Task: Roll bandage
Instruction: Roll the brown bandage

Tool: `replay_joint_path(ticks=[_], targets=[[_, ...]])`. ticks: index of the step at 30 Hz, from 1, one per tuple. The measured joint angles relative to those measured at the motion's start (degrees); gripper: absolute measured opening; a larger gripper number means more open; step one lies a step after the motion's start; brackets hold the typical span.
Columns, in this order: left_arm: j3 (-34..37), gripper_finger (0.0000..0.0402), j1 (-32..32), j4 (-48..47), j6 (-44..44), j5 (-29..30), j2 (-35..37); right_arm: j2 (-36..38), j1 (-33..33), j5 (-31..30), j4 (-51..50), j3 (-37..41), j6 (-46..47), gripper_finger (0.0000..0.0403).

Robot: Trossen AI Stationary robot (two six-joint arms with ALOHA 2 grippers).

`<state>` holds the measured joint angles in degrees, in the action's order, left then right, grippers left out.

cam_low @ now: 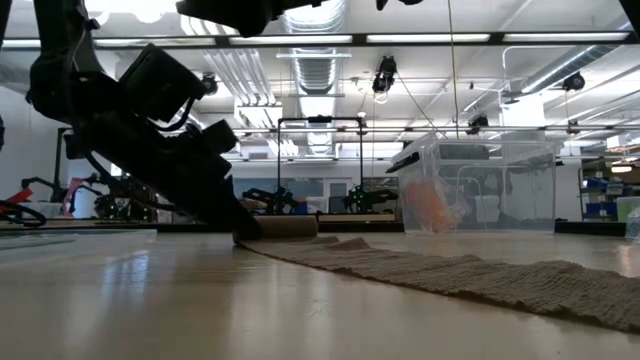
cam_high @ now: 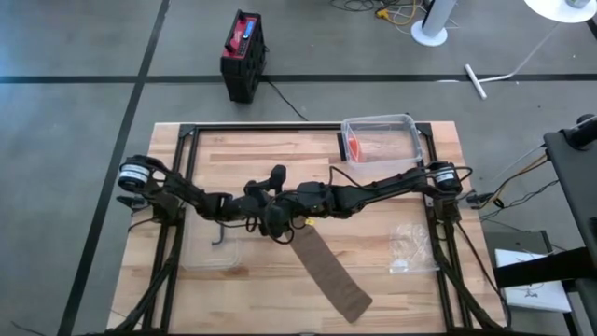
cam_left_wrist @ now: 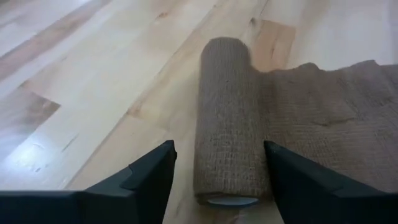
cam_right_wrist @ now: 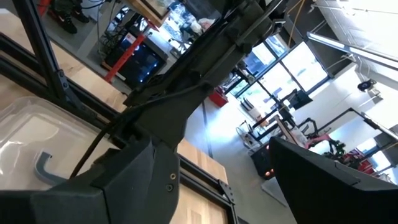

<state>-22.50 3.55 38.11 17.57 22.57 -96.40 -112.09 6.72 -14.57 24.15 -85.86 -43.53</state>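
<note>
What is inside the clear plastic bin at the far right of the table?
The clear bin holds something orange, seen through its wall in the low view too. What the orange thing is cannot be told, and its translucent walls blur the rest.

Bare table (cam_high: 252, 299) left of bandage (cam_high: 331, 275) strip.

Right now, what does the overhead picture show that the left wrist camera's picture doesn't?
Only the overhead view shows both arms meeting mid-table, the right gripper, the clear bin at the table's far edge, and the bandage's long unrolled tail. Only the left wrist view shows the rolled part lying between the left gripper's open fingers. Both show the brown bandage on the wooden table.
</note>
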Motion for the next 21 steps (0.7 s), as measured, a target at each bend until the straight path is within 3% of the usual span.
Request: replay_joint_path(ticks=[8, 17, 21], targets=[[0.15, 0.0223, -1.77, 0.14, 0.78, -0.08, -1.22, 0.00, 0.00, 0.00, -0.23, 0.00, 0.00, 0.0309], [0.15, 0.0126, -1.79, 1.42, 1.02, -1.07, -1.09, 0.00, 0.02, 0.02, 1.91, 0.00, 1.71, 0.0309], [0.15, 0.0108, -1.79, 1.30, 1.00, -1.09, -0.55, 0.00, -0.46, -1.88, 7.28, 0.00, -3.53, 0.0309]])
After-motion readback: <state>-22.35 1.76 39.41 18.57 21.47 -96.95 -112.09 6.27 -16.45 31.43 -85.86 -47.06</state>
